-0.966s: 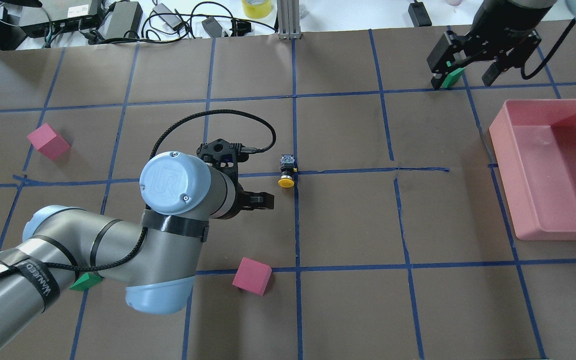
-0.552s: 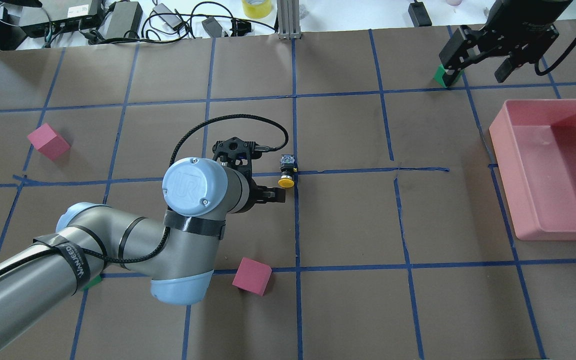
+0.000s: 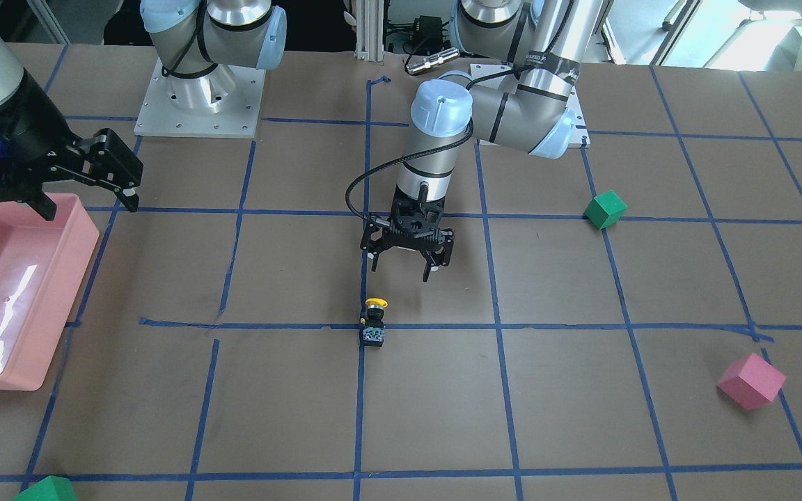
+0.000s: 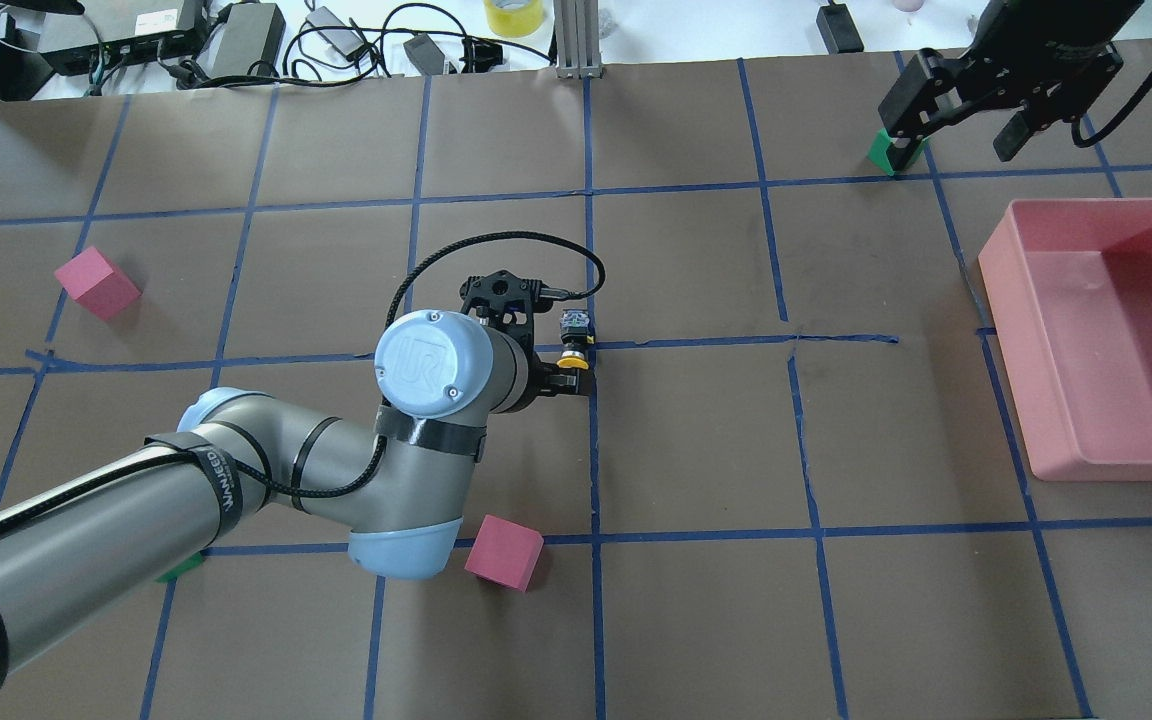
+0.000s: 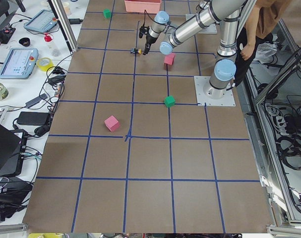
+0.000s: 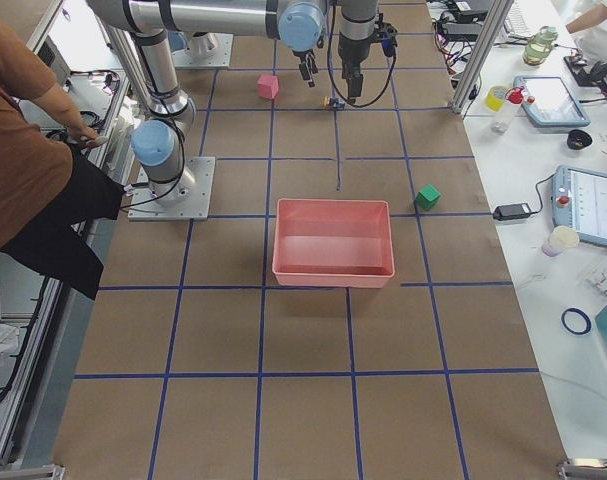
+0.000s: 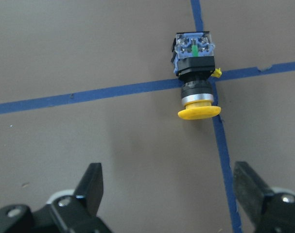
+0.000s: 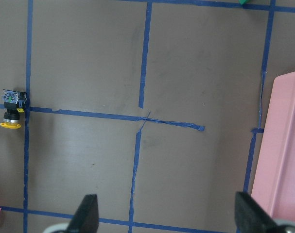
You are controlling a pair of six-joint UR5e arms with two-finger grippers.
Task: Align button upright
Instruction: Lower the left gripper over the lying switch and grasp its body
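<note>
The button (image 4: 574,345) lies on its side at a blue tape crossing, yellow cap toward the robot, base block away. It also shows in the front view (image 3: 374,323) and the left wrist view (image 7: 196,77). My left gripper (image 3: 401,271) is open and empty, hovering just on the robot's side of the button. In the left wrist view the gripper (image 7: 167,174) has the cap ahead of its spread fingers, not between them. My right gripper (image 4: 954,140) is open and empty, high at the far right corner.
A pink bin (image 4: 1011,340) stands at the right edge. Pink cubes lie at the left (image 4: 96,282) and near the front middle (image 4: 504,552). A green cube (image 4: 886,150) sits under the right gripper; another (image 4: 181,568) is half hidden by the left arm.
My left arm has moved right toward the button, and its gripper now hovers beside the yellow cap. My right gripper has barely moved and is still near the far right corner. The button has not moved.
</note>
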